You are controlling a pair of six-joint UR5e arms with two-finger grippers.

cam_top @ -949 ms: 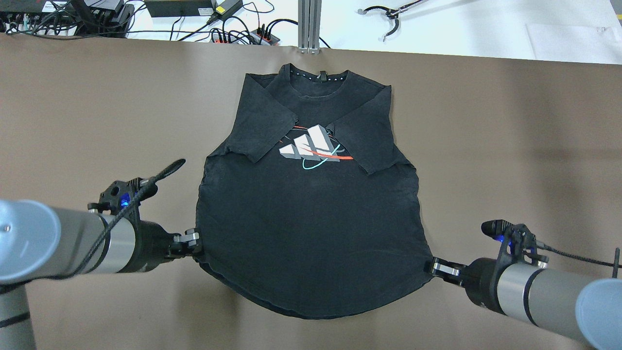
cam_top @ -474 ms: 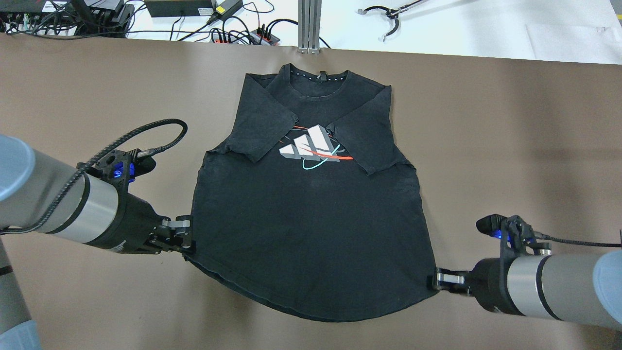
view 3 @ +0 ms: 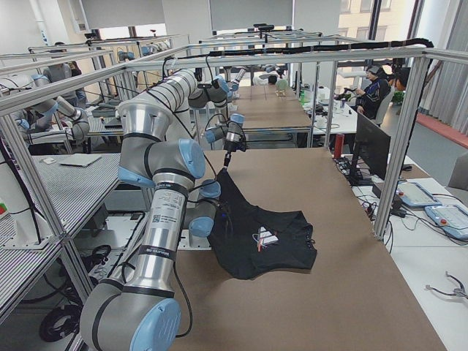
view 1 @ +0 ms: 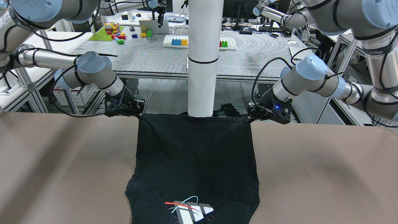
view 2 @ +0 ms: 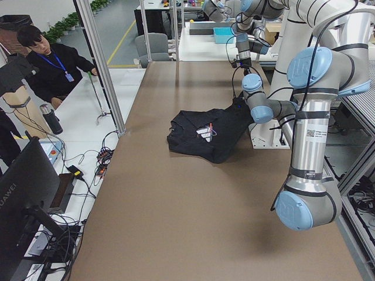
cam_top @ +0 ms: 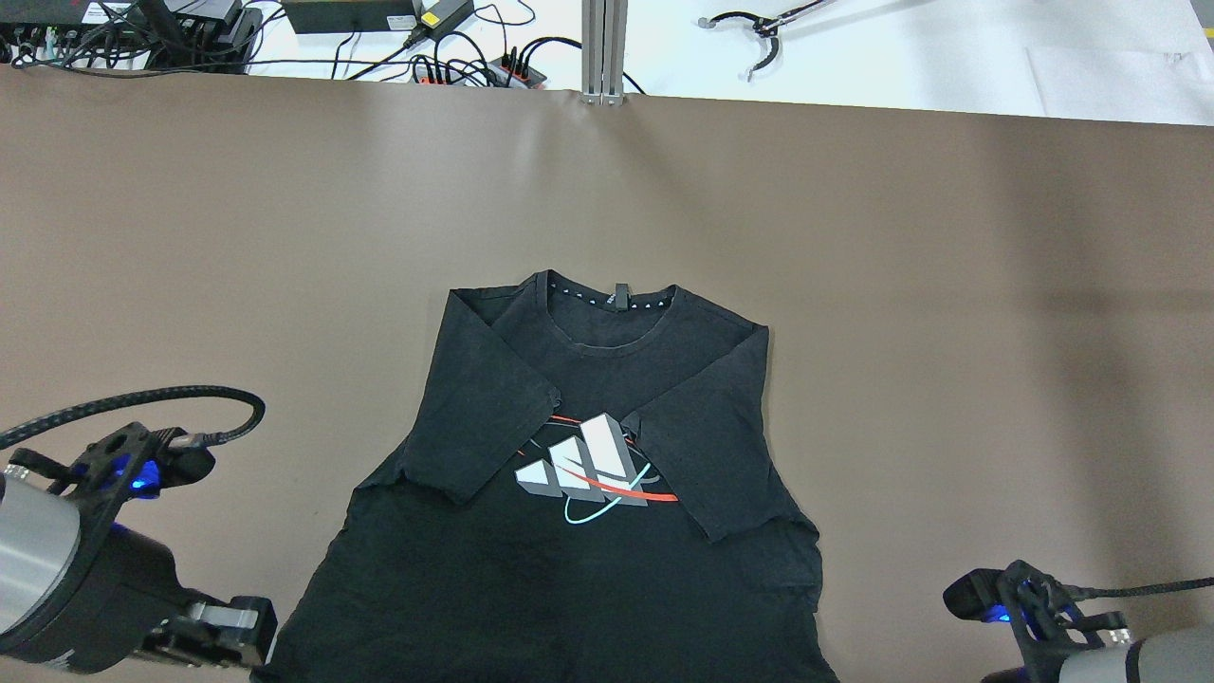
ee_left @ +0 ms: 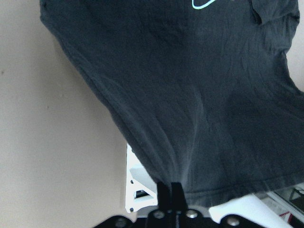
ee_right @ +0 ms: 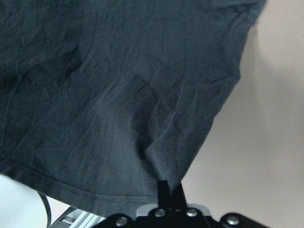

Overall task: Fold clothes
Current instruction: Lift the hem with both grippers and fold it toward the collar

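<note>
- Left gripper [ee_left: 170, 189]: fingers pinched together on one hem corner of the black T-shirt [cam_top: 569, 588]. Only a thin bite of cloth sits between the tips, so watch for it slipping out under tension.
- Black T-shirt: the hem is stretched taut between the two sets of fingers, raised above the table [cam_top: 285, 237]. Collar and folded-in sleeves lie flat, well ahead of the fingers. If you pull unevenly, the shirt may skew or the sleeves may spill open.
- Right gripper [ee_right: 168, 186]: fingers clamped on the opposite hem corner, with the same slip risk.

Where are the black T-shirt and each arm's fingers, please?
black T-shirt [cam_top: 569, 588], overhead view, on its front below the print.
left fingers [ee_left: 164, 194], left wrist view, on one finger pinching the hem.
right fingers [ee_right: 165, 192], right wrist view, on one finger pinching the hem.
</note>
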